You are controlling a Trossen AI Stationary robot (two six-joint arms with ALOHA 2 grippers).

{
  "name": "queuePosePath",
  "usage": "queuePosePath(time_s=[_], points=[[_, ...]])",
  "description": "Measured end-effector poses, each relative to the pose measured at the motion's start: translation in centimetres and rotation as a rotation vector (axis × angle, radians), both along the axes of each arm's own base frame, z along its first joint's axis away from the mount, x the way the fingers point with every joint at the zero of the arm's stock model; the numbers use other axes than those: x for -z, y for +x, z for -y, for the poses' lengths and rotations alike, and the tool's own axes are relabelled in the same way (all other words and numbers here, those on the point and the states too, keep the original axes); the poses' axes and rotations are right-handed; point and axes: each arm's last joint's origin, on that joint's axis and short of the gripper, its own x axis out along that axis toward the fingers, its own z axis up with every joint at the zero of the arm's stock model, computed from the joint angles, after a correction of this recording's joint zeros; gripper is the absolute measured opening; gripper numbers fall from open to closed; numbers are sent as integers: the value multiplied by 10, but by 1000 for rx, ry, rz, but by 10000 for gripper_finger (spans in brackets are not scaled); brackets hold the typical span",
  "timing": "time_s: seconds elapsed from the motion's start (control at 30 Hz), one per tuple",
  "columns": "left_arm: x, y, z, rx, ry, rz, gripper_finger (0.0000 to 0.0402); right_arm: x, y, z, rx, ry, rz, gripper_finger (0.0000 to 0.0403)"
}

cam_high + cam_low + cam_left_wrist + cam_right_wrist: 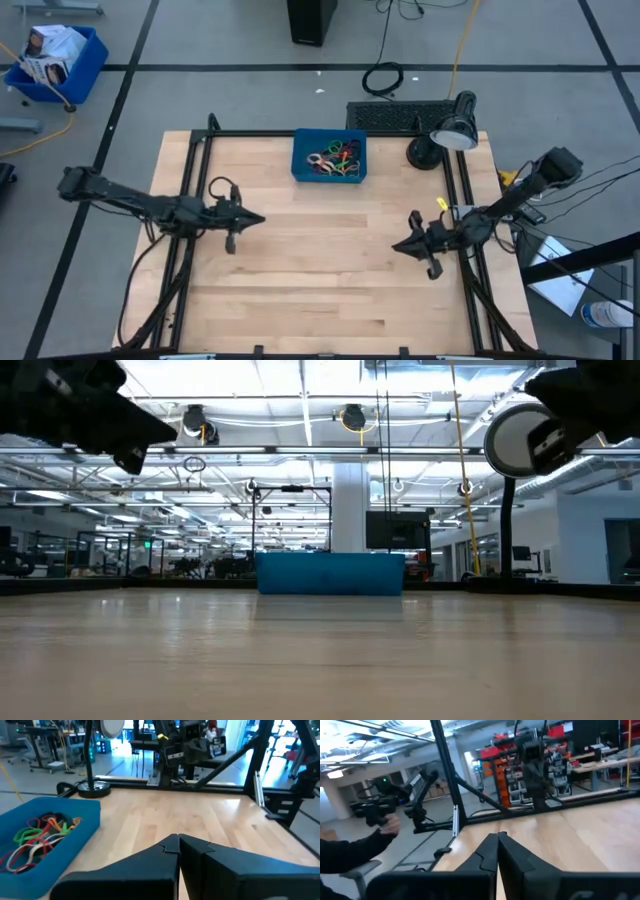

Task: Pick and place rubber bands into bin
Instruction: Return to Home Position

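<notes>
Rubber bands (pixel 335 160) are lying in the bin (pixel 298 172) — left gripper (pixel 258 218) and right gripper (pixel 396 246) are hanging either side of it, closed, empty.

Smooth pale wood, softly sheened, on the table (pixel 200 820). Blue plastic, slightly glossy, for the bin (pixel 75 830); thin matt rubber bands (pixel 35 837) inside. Matt black plastic on left gripper (pixel 178 840) and right gripper (pixel 497 836).

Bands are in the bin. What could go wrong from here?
The desk lamp stands on the right gripper's side of the table; a wide swing might knock it. A person's hand shows beyond the table's edge, perhaps within that arm's reach. The left gripper waits, shut, at the table's left.
</notes>
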Motion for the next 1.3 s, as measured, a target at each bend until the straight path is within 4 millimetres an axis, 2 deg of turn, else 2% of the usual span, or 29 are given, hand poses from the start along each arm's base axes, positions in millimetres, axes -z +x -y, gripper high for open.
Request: queuePosePath(time_s=[0.13,0.37,0.57,0.87,1.3], points=[[4,-11,-3,-4,2,17,6,-7,-4,4,-28,-5,43,1],[4,-24,-6,-3,4,12,6,-6,-5,16,35,-69,0,1],[6,-34,-10,-44,24,-8,3,-6,-5,34,149,-90,-26,0],[10,-44,-12,-48,17,-31,5,-4,-8,58,189,-73,-70,0],[16,-55,-18,-110,7,-73,9,4,-23,68,189,-78,-155,0]])
